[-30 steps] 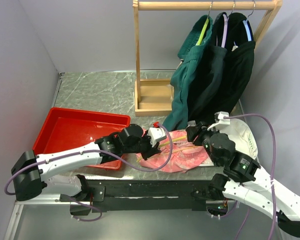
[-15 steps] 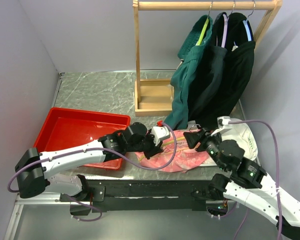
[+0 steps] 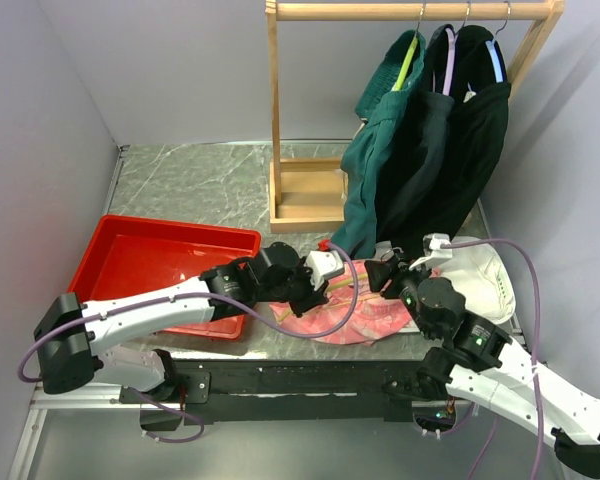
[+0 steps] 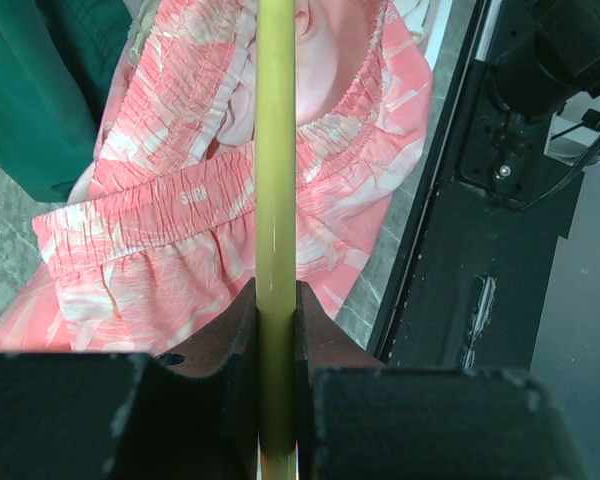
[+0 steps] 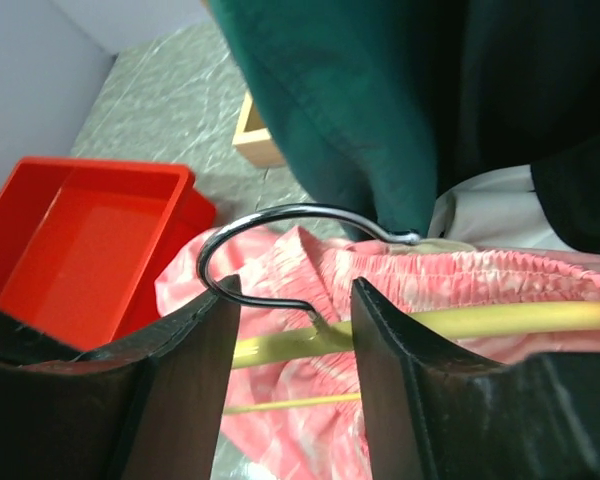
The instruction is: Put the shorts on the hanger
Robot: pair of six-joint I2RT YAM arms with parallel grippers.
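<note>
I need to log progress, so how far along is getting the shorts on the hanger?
Done: the left tool is shut on the hanger, held over the shorts. In hand: the right tool sits open around the metal hook. Left: the shorts lie bunched on the table, not hanging; whether the hanger has gone inside them is unclear.

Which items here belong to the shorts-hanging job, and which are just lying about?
Job: shorts, hanger, left gripper clamping it, right gripper open around its hook.
Lying about: red tray, wooden rack, dark garments, white cloth.
</note>
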